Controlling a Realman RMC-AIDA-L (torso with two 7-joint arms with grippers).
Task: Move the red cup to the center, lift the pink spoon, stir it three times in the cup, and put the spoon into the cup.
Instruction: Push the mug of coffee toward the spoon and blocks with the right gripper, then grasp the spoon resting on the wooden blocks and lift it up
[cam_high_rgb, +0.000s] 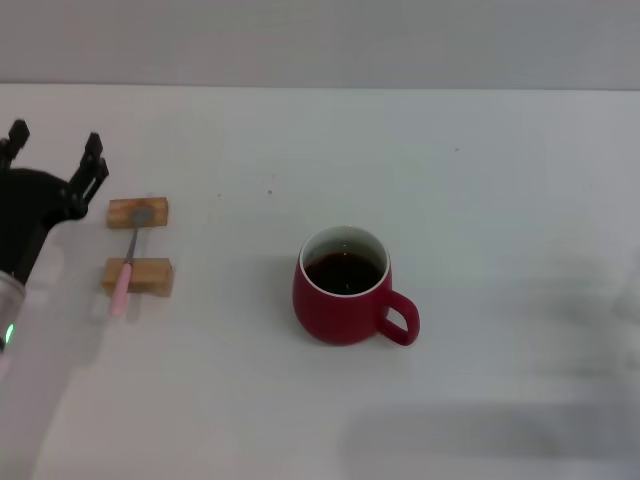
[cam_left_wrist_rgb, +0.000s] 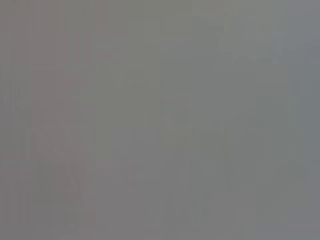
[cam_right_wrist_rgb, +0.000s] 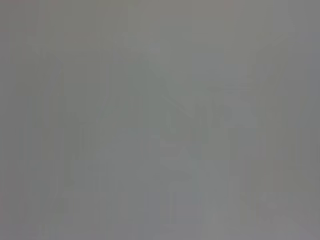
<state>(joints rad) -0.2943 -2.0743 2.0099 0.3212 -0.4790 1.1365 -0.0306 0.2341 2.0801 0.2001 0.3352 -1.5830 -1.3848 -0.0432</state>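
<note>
Where the white table (cam_high_rgb: 480, 180) lies bare near its middle stands the red cup (cam_high_rgb: 345, 288), upright, holding dark liquid, its loop handle turned toward the robot's right and near edge. Well apart to its left, the pink spoon (cam_high_rgb: 127, 262) rests across two wooden blocks (cam_high_rgb: 138, 244), grey bowl on the far block, pink handle over the near block and past its near edge. Left gripper (cam_high_rgb: 55, 150): black, at the table's left edge just beside the far block, jaws apart, holding nothing. Right gripper: not seen in any view. Both wrist views show only flat grey.
</note>
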